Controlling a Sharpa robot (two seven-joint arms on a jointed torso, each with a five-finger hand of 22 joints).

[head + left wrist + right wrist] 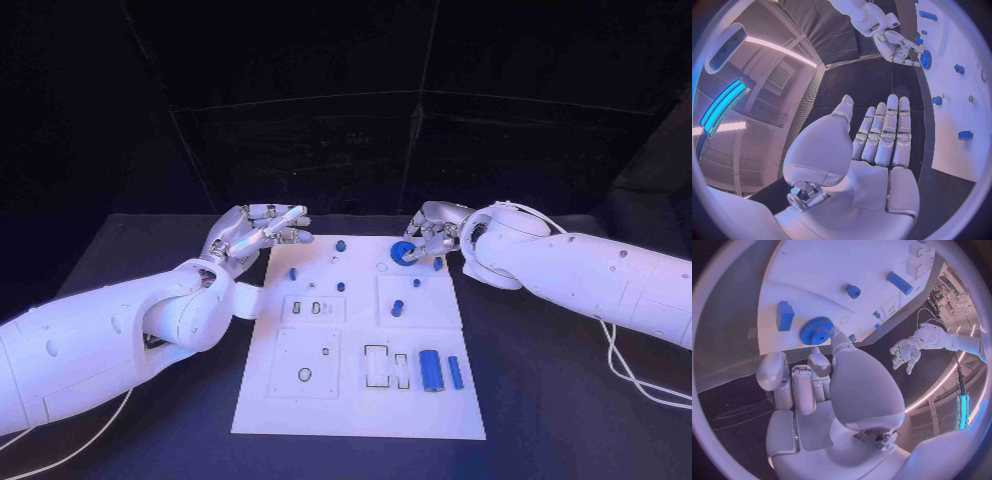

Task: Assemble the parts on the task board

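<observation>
My right hand (433, 236) pinches the toothed blue plastic gear (402, 252) at the flat white task board's (274, 400) far edge; my left hand (257, 234) spread, empty; blue cylinders (430, 370) unassembled.

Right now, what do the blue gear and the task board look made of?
Blue gear: likely moulded or printed plastic; uniform matte blue, crisp teeth, no metallic shine. Task board: flat white plate with cut-out recesses, matte; probably plastic, though painted metal can't be ruled out. Right hand touches the gear.
</observation>
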